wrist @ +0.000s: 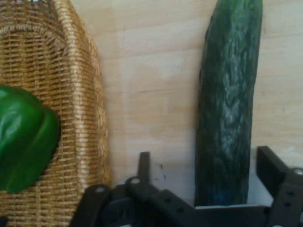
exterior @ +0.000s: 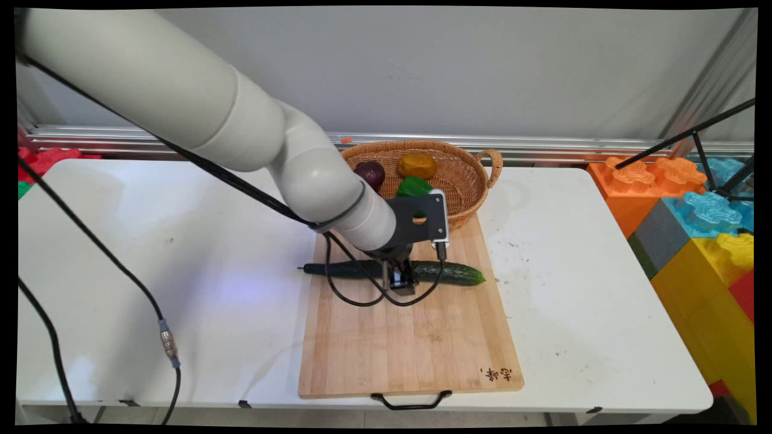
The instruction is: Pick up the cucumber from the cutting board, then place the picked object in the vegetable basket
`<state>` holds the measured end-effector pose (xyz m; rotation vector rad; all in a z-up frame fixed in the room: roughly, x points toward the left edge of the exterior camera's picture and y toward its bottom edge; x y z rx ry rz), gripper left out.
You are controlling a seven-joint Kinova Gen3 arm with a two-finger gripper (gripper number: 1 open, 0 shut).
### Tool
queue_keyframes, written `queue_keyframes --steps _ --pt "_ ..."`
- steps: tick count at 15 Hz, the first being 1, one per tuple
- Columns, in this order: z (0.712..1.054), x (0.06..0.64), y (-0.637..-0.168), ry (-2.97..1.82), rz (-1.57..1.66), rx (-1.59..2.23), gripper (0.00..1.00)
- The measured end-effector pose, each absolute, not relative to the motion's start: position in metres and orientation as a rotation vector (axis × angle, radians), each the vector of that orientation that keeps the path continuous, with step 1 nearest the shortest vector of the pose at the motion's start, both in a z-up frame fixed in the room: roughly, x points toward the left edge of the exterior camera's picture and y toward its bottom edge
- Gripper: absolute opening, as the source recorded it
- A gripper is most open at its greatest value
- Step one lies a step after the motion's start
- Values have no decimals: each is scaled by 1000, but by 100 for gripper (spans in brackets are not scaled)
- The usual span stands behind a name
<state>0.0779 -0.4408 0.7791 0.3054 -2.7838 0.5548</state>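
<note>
Your black two-finger pincer [exterior: 403,282] stood wide astride the long dark-green cucumber [exterior: 449,272] on the pale bamboo cutting board [exterior: 410,343], fingers [wrist: 272,168] clear; closing off-centre could have rolled it toward the woven wicker basket [exterior: 467,175].

Long dark-green cucumber [exterior: 449,272] lying crosswise on the far part of the rectangular bamboo cutting board [exterior: 410,343], woven wicker basket [exterior: 467,175] just behind the board, green pepper [exterior: 412,186], purple onion [exterior: 370,173] and yellow-orange pepper [exterior: 417,164] inside it, black two-finger gripper [exterior: 400,281] over the cucumber's middle, white table [exterior: 181,253] beneath all.
</note>
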Motion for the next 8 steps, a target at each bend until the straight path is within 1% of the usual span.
queue_keyframes --steps 1,5,8 --pt "777 76 -442 -2783 549 315 0" --pt "777 73 -444 -2792 526 335 0" --pt "785 74 -440 -2803 503 342 0"
